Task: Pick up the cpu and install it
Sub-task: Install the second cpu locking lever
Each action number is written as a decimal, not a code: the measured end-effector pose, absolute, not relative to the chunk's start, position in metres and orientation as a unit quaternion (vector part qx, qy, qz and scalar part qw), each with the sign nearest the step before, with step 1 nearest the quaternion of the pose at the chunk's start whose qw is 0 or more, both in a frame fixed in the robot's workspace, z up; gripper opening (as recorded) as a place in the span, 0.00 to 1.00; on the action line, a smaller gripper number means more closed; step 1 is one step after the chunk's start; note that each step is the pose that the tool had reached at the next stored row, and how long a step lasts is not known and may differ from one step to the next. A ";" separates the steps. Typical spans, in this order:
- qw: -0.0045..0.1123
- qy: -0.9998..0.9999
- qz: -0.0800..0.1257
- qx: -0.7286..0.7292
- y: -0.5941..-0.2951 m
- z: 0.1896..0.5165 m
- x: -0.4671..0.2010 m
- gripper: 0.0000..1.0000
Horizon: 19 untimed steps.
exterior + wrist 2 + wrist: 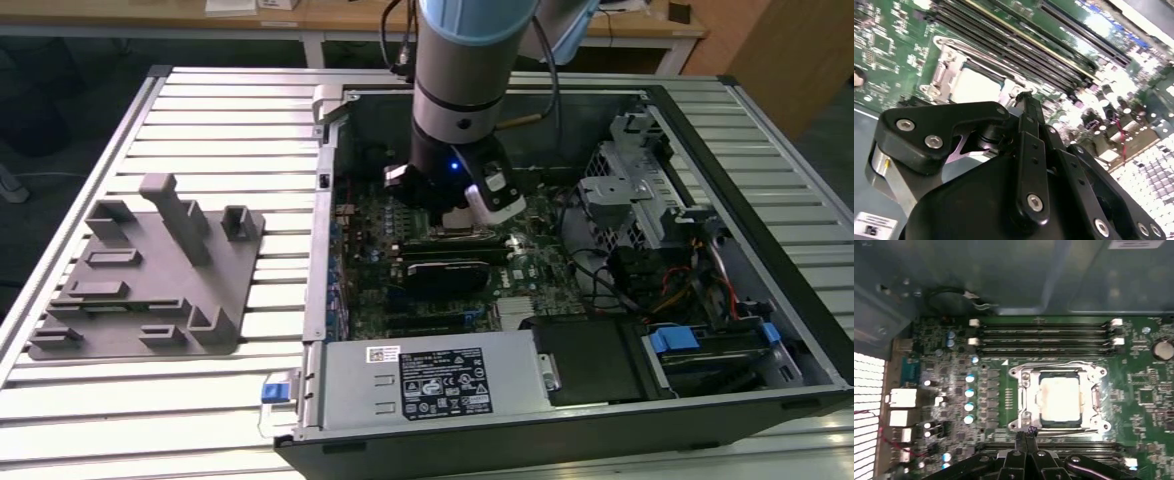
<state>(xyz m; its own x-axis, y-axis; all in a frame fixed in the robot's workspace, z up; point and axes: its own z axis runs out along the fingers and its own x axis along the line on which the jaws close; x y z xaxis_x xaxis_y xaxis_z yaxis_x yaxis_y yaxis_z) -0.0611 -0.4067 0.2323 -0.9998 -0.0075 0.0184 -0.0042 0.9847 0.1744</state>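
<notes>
The cpu [1061, 397] lies flat inside the metal-framed socket [1021, 400] on the green motherboard, its pale silvery top showing; in the second wrist view the cpu [976, 85] sits just beyond the fingertips. My gripper [1024, 432] hangs above the board at the socket's edge, fingers pressed together with nothing between them. The second wrist view shows the gripper [1025, 95] as thin black fingers closed tip to tip. In the exterior view the arm reaches down into the open computer case [334, 110], and the gripper [451, 222] is over the middle of the board.
Memory slots [1044, 335] run along both sides of the socket. A grey plastic fixture block [147, 270] sits on the slatted table at the exterior view's left. The power supply [427, 380], drive cage [641, 170] and cables [627, 270] crowd the case.
</notes>
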 end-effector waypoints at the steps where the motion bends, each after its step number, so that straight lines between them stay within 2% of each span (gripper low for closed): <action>1: 0.009 -0.996 -0.087 0.003 -0.406 0.232 -0.058 0.11; 19: 0.009 -0.997 -0.083 0.001 -0.384 0.232 -0.026 0.11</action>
